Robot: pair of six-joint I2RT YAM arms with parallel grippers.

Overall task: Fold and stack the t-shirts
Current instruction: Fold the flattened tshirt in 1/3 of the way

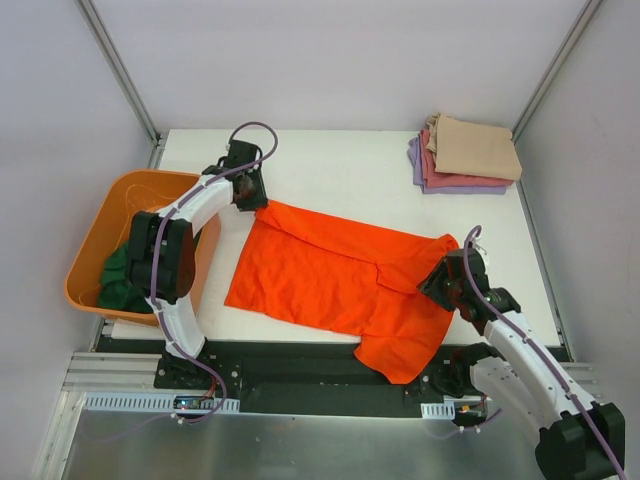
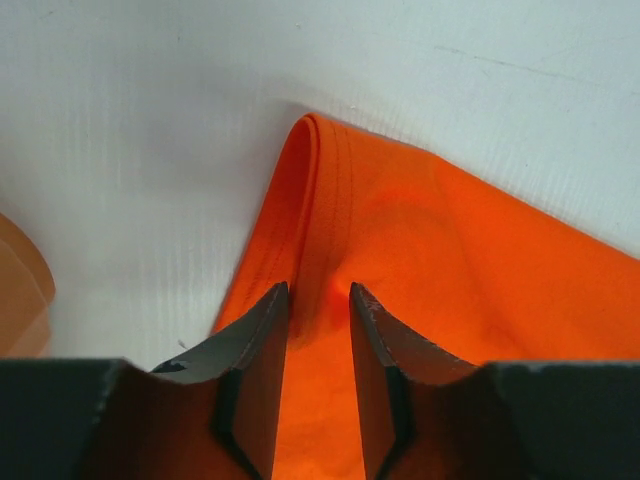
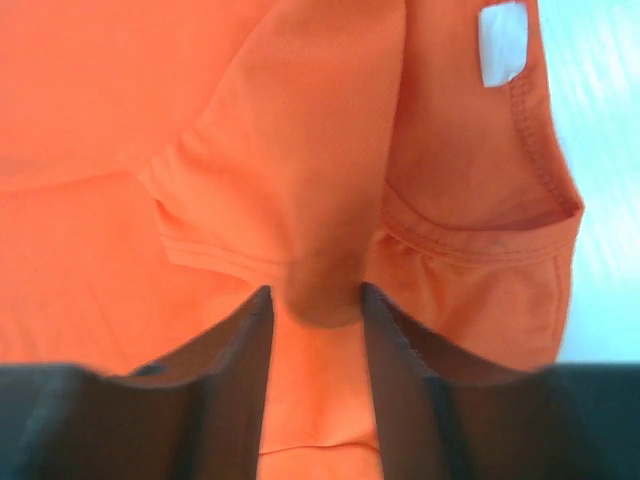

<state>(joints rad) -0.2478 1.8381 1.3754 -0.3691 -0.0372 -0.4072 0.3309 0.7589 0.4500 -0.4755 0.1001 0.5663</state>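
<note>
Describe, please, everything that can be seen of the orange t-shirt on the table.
The orange t-shirt is bright, thin, soft cloth with stitched hems and a white label inside the neck. It lies spread but wrinkled, slanted across the white table, with a sleeve folded onto the body. Its near part hangs over the table's front edge. A fold at its far-left corner sits between the jaws of the left gripper, and a bunch near the neck sits between those of the right gripper. Whether they pinch it is unclear.

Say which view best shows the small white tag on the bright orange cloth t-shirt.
Right wrist view: the small white tag is close, beside the collar. Top view shows the whole t-shirt, no tag; left wrist, only a hem.
</note>
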